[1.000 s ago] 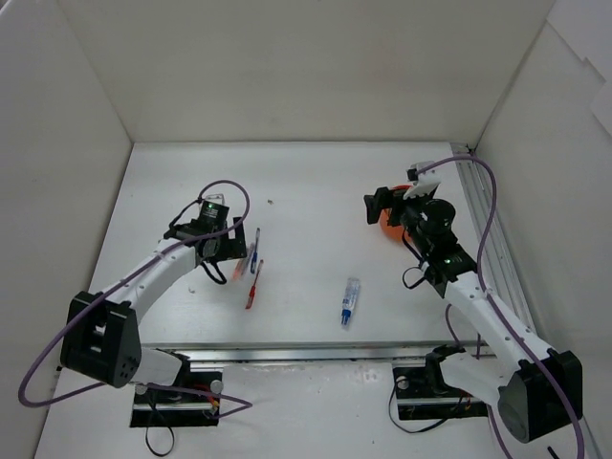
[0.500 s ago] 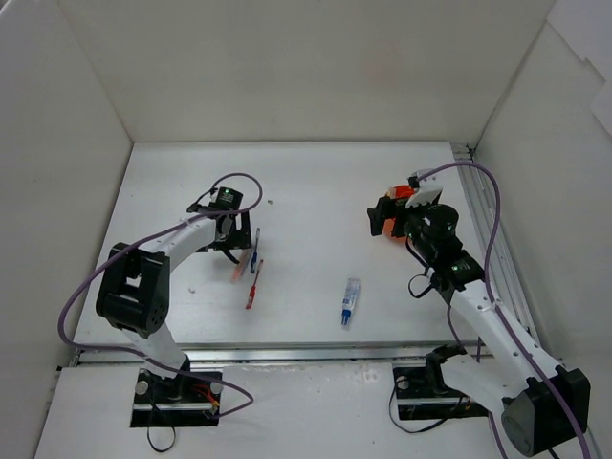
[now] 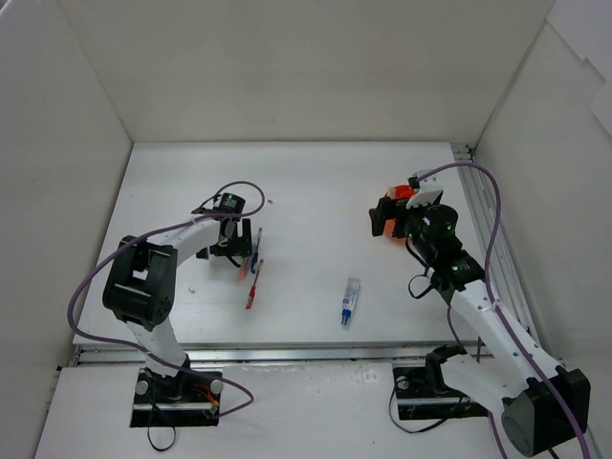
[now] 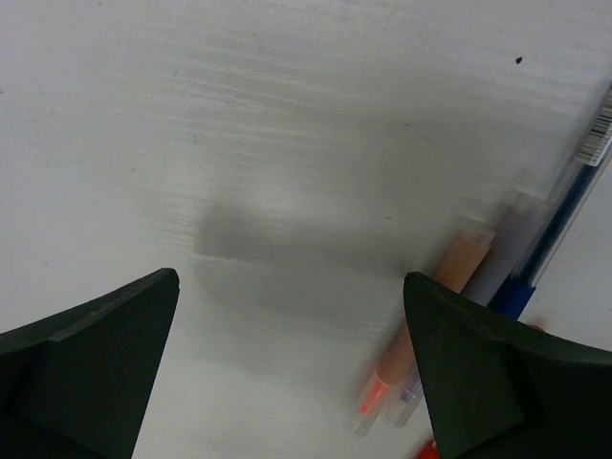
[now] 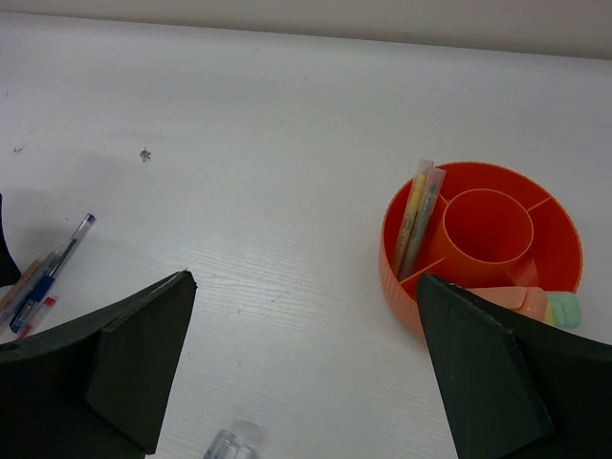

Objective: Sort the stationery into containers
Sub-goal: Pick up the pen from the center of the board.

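White worktop (image 3: 316, 182) carries the orange cup (image 5: 392, 273) at right, several markers (image 5: 413, 218) inside; pen cluster (image 4: 449, 277) below the left jaws and blue-capped clear pen (image 3: 349, 302) lie unsorted, left and right jaws spread wide, empty.

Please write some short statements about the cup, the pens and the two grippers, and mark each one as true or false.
1. Two slim markers lean in an outer compartment of the orange cup. True.
2. The cup's round middle compartment is full of pens. False: it looks empty.
3. The left gripper and the right gripper are both open and hold nothing. True.
4. The blue-capped clear pen lies inside the cup. False: it lies on the table, apart from the cup.
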`<state>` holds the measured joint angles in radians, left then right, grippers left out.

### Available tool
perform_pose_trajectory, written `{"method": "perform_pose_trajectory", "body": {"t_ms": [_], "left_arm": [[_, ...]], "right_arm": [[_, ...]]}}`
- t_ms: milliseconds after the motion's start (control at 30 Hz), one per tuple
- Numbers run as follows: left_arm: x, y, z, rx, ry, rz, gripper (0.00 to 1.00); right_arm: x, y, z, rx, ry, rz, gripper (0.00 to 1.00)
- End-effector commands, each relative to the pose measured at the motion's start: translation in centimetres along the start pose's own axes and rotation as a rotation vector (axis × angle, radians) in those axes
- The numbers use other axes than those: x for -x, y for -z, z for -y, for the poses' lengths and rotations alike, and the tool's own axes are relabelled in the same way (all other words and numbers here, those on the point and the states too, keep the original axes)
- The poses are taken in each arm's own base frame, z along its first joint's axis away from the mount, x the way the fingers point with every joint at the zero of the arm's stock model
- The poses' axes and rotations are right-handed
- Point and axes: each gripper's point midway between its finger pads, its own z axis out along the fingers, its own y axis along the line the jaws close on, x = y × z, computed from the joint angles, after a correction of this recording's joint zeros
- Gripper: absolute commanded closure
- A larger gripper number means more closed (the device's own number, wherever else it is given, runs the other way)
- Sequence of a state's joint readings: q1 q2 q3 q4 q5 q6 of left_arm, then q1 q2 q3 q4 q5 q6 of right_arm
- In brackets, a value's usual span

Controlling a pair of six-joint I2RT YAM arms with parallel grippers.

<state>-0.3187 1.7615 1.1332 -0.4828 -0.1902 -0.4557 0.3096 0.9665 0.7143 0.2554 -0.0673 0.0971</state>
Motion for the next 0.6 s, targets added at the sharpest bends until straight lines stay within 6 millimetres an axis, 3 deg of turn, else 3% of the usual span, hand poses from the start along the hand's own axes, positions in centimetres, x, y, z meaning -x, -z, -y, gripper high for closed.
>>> {"method": "perform_pose_trajectory", "body": {"t_ms": [0,167,367,567], "left_arm": [[0.7,0.5,0.3,-0.030,-0.005,0.031,0.00],[0.5,0.6,0.7,-0.049,-0.003,0.022,0.00],[0.8,3.0,1.2,-0.137,0.019,0.080,0.00],[0.9,3.7,1.3,-0.157,0.023,0.094,0.00]], "right_arm": [[2.2,0.1,-0.2,-0.003,0.014,0.076,0.02],[2.0,0.1,0.0,-0.008,0.020,0.067,0.02],[2.1,0.0,-0.4,0.013,0.019,0.068,0.02],[2.0,0.0,-0.7,0.027,0.016,0.062,0.02]]}}
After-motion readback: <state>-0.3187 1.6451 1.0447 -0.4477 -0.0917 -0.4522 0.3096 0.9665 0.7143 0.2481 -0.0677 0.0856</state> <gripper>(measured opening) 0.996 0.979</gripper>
